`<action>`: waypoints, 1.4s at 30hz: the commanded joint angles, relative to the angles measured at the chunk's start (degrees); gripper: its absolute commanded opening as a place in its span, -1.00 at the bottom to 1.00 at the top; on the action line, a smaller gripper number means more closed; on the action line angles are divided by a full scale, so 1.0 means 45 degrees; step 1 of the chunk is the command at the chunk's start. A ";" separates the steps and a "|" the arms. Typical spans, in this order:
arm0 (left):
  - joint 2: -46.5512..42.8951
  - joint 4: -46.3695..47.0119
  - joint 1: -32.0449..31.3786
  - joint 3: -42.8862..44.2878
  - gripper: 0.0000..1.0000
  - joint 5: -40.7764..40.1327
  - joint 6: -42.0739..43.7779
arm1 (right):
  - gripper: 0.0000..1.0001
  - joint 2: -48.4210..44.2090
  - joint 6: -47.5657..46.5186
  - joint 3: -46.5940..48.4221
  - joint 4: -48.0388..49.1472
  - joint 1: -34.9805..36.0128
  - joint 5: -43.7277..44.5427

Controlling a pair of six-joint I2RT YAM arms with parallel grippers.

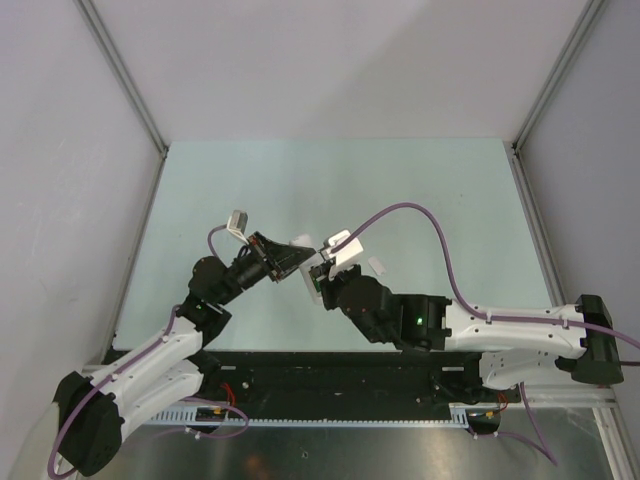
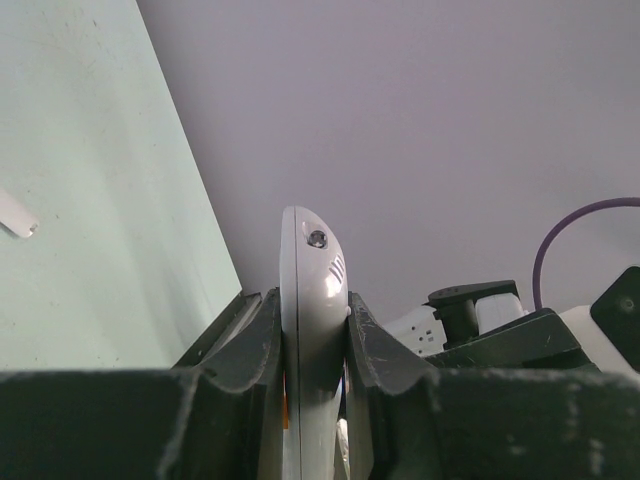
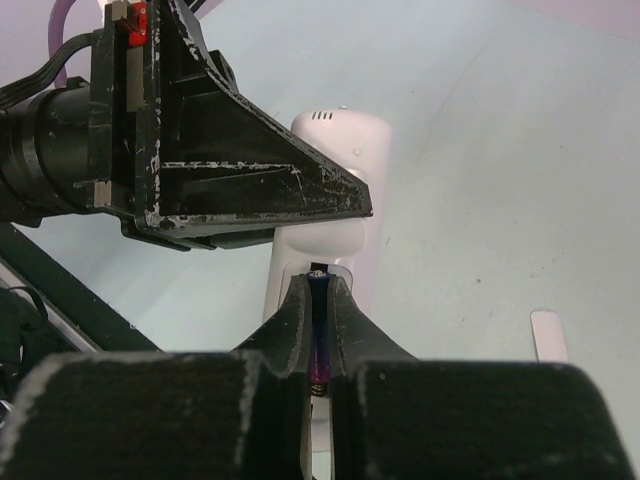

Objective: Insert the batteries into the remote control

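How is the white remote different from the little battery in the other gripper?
The slim white plastic remote control is far larger than the tiny dark purple-blue cylindrical battery. The remote is flat and rectangular; the battery is round and thin. The left gripper clamps the remote; the right gripper pinches the battery. Both are gripped, close together.

My top camera sits above and behind my bases, far off, looking down on the whole table point(image 1: 300, 180) and both arms; my left wrist camera rides right behind my left gripper point(image 2: 312, 300), facing along the fingers toward the wall, with the remote control point(image 2: 312, 270) edge-on and very near; my right wrist camera looks past my right gripper point(image 3: 318, 285) down at the tabletop, equally close; all three share the remote and a small white strip point(image 3: 548, 335) on the table.
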 commanded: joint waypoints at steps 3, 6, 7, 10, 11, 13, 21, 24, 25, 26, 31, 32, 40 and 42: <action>-0.0205 0.1012 -0.0020 0.0494 -1.00 -0.0313 -0.0210 | -1.00 -0.0178 0.0580 0.0156 -0.0443 0.0264 0.0122; -0.0205 0.1012 -0.0039 0.0456 -1.00 -0.0313 -0.0210 | -0.90 -0.0217 0.0581 0.0156 -0.0365 0.0283 0.0181; -0.0225 0.1031 -0.0020 0.0436 -1.00 -0.0313 -0.0210 | -0.81 -0.0256 0.0561 0.0156 -0.0307 0.0284 0.0200; -0.0264 0.1032 -0.0039 0.0397 -1.00 -0.0274 -0.0171 | -0.70 -0.0276 0.0503 0.0156 -0.0112 0.0283 0.0181; -0.0264 0.1032 -0.0039 0.0377 -1.00 -0.0312 -0.0132 | -0.66 -0.0257 0.0502 0.0175 -0.0091 0.0264 0.0200; -0.0283 0.1012 -0.0039 0.0358 -0.99 -0.0313 -0.0131 | -0.60 -0.0276 0.0483 0.0175 0.0026 0.0284 0.0201; -0.0264 0.1032 -0.0137 0.0338 -0.99 -0.0293 0.0064 | -0.36 -0.0354 0.0424 0.0175 0.0396 0.0264 0.0259; -0.0225 0.1031 -0.0215 0.0338 -1.00 -0.0313 0.0142 | -0.32 -0.0412 0.0366 0.0194 0.0436 0.0264 0.0337; -0.0225 0.1012 -0.0234 0.0338 -0.99 -0.0332 0.0161 | -0.30 -0.0393 0.0385 0.0214 0.0475 0.0245 0.0318; -0.0205 0.1012 -0.0235 0.0319 -1.00 -0.0352 0.0200 | -0.28 -0.0412 0.0366 0.0253 0.0475 0.0245 0.0356; -0.0108 0.1032 -0.0274 0.0221 -1.00 -0.0352 0.0201 | -0.03 -0.0627 0.0365 0.0565 0.0456 0.0264 0.0279; -0.0108 0.1032 -0.0293 0.0221 -1.00 -0.0371 0.0201 | 0.00 -0.0666 0.0366 0.0604 0.0456 0.0245 0.0201; -0.0069 0.1031 -0.0352 0.0260 -1.00 -0.0410 0.0298 | 0.34 -0.1231 0.0678 0.0683 0.0377 0.0245 0.0045; -0.0049 0.1012 -0.0352 0.0260 -0.99 -0.0410 0.0337 | 0.48 -0.1408 0.0834 0.0780 0.0223 0.0148 0.0025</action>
